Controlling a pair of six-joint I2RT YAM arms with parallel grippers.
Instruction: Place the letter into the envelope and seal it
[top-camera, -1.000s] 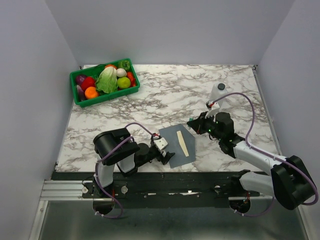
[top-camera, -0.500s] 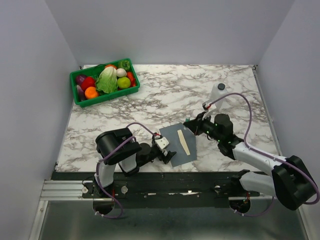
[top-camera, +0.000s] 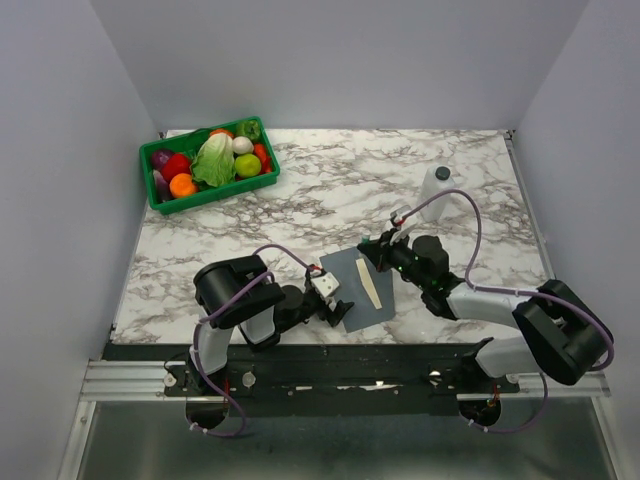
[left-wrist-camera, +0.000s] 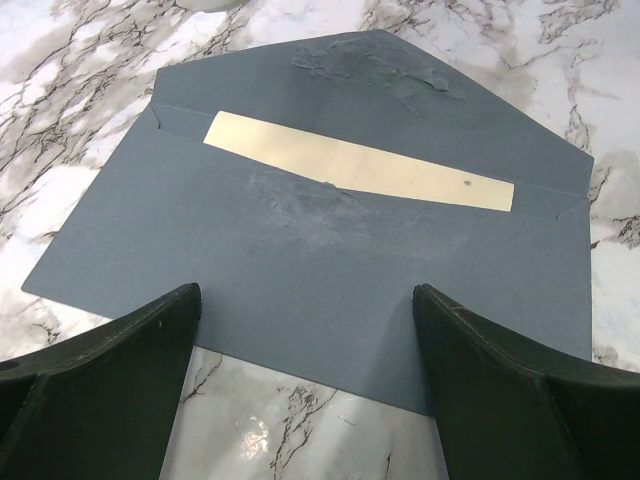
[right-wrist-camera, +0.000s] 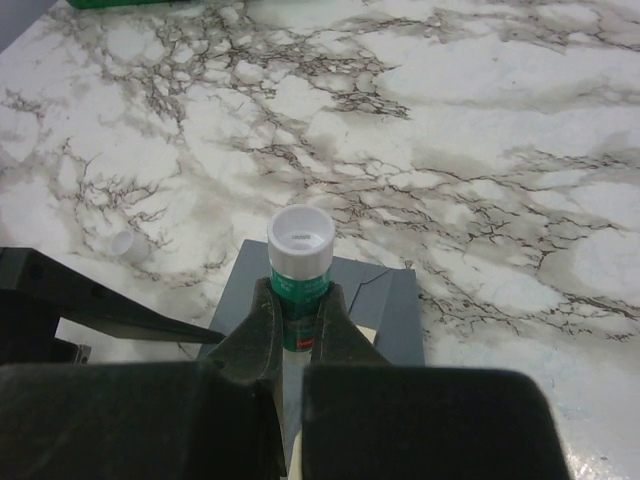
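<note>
The slate-grey envelope lies flat near the table's front edge with its flap open. The cream-tan letter sits in the pocket, a strip of it showing below the flap. My left gripper is open and empty, its jaws spread on either side of the envelope's near edge. My right gripper is shut on a green glue stick with a white end, held over the envelope's flap. A sliver of the letter shows beside its fingers.
A green basket of vegetables stands at the back left. A white bottle stands at the right, behind the right arm. A small white cap lies on the marble left of the envelope.
My right gripper has moved slightly left with the glue stick, from just beside the envelope's far corner to over its flap. The left gripper and the envelope have stayed put.
</note>
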